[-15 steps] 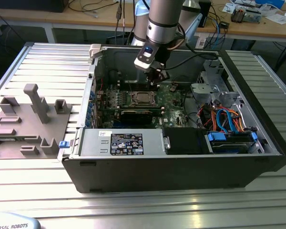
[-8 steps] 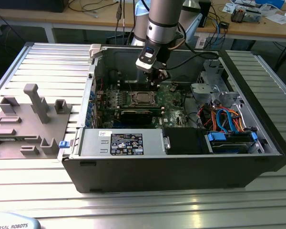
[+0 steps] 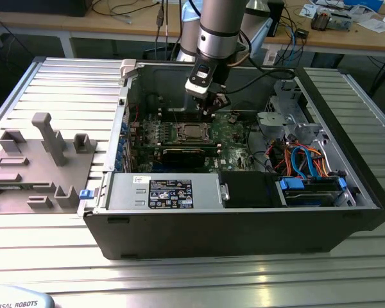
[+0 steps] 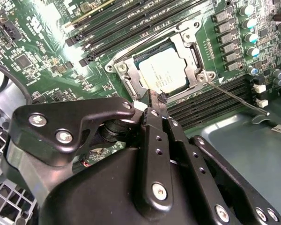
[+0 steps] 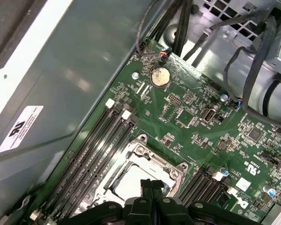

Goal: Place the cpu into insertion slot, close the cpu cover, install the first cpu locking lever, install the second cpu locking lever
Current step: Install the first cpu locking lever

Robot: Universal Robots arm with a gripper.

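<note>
The cpu (image 4: 165, 70) lies flat in the insertion slot (image 4: 131, 86) on the green board, its silver top showing through the window of the cpu cover (image 4: 193, 52), which lies down over it. A thin metal locking lever (image 4: 236, 97) sticks out from the socket's corner, away from the frame. My gripper (image 4: 154, 99) hovers right by the socket's edge with its black fingers pressed together and nothing between them. In the first wrist view the fingertips (image 5: 147, 185) hang over the cpu (image 5: 126, 183) and cover (image 5: 152, 161). In the exterior view the gripper (image 3: 208, 110) is inside the case, just behind the socket (image 3: 192, 133).
Long memory slots (image 5: 100, 140) flank the socket. A black card (image 3: 186, 154) and the power supply box (image 3: 170, 192) lie in front of it. Cables and a drive cage (image 3: 295, 144) fill the exterior view's right. A grey fixture block (image 3: 38, 160) stands outside the case.
</note>
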